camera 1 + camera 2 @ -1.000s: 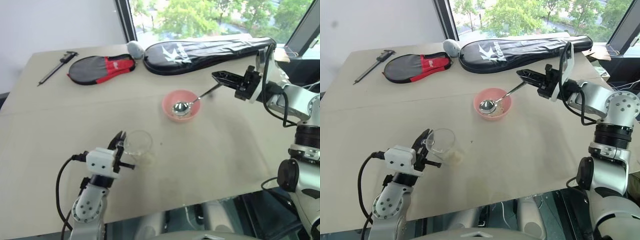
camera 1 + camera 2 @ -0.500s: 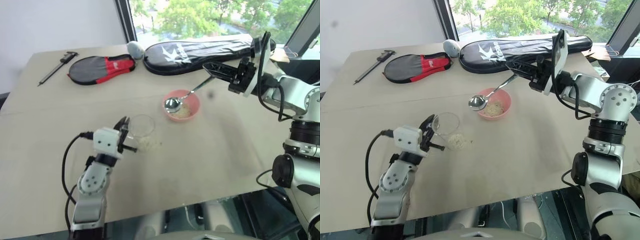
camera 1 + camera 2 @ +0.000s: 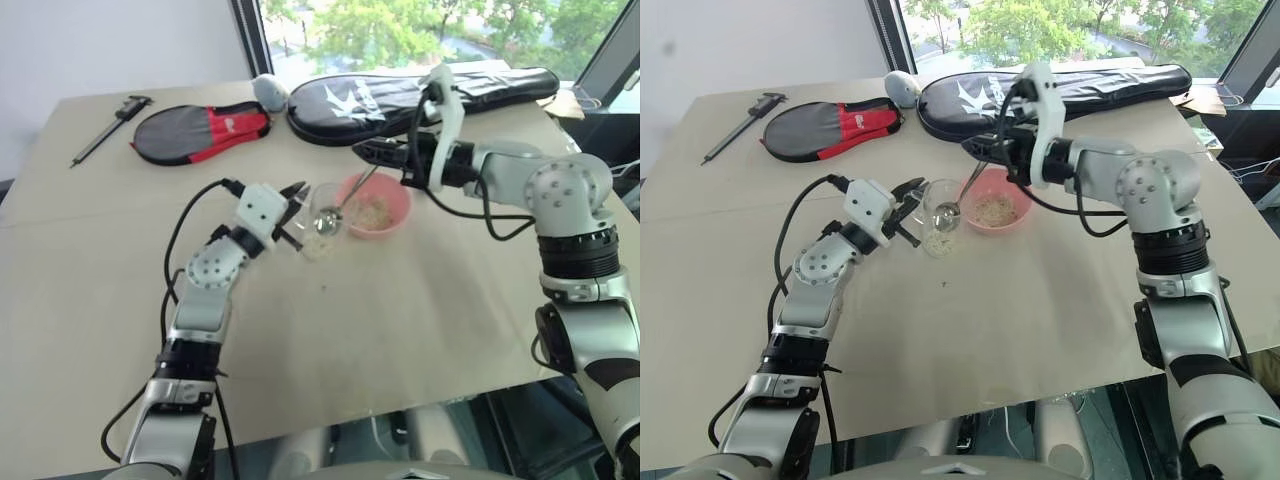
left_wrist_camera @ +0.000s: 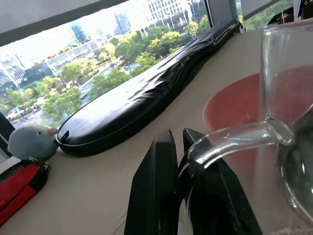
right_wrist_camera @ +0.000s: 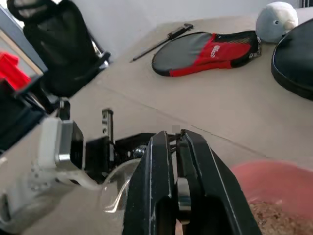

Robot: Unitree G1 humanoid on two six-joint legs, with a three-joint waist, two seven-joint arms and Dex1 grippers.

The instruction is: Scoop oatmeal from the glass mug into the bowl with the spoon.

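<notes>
L gripper clamps handle of glass mug, held tilted mid-table w/ oatmeal low inside. Spoon dips into mug's mouth, its handle pinched tight in R gripper. Pink bowl sits just right of mug, twd table's far edge, some oats in it.

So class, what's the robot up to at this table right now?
The left claw holds the glass mug by its handle, lifted beside the pink bowl. The right claw grips the spoon, its tip down in the mug. Some oatmeal already lies in the bowl.
</notes>
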